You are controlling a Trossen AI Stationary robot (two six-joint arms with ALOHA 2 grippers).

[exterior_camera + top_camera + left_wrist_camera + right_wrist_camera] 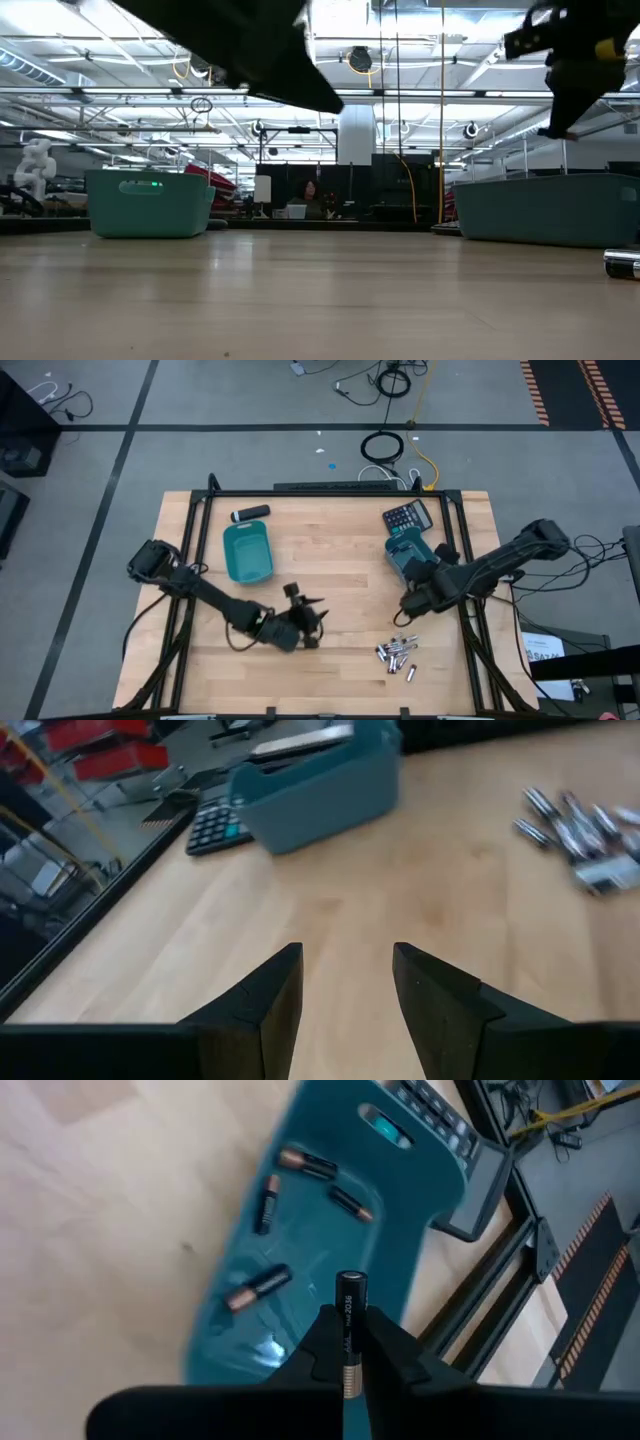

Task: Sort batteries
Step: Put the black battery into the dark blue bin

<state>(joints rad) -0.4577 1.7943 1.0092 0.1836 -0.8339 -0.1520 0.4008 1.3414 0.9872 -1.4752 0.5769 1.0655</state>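
One battery [348, 1320], dark with a copper end, is pinched at mid-length in the right pincer [348, 1342], hung over the right teal bin [420, 1230], where four cells [300, 1162] already lie. Remaining batteries [397, 655] are heaped on the tabletop [340, 570], near that bin. Judged light, rigid, smooth, prone to rolling; best gripped across the barrel. Left pincer [345, 982] is held moderately open, empty, above bare wood.

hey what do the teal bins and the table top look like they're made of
The right teal bin looks like moulded plastic with a smooth, slightly glossy finish: rounded corners, even colour, a pale sheen on its floor. The left teal bin looks the same, though too small to be sure. The table top looks like light wood, probably butcher-block: pale grain in parallel strips, matte.
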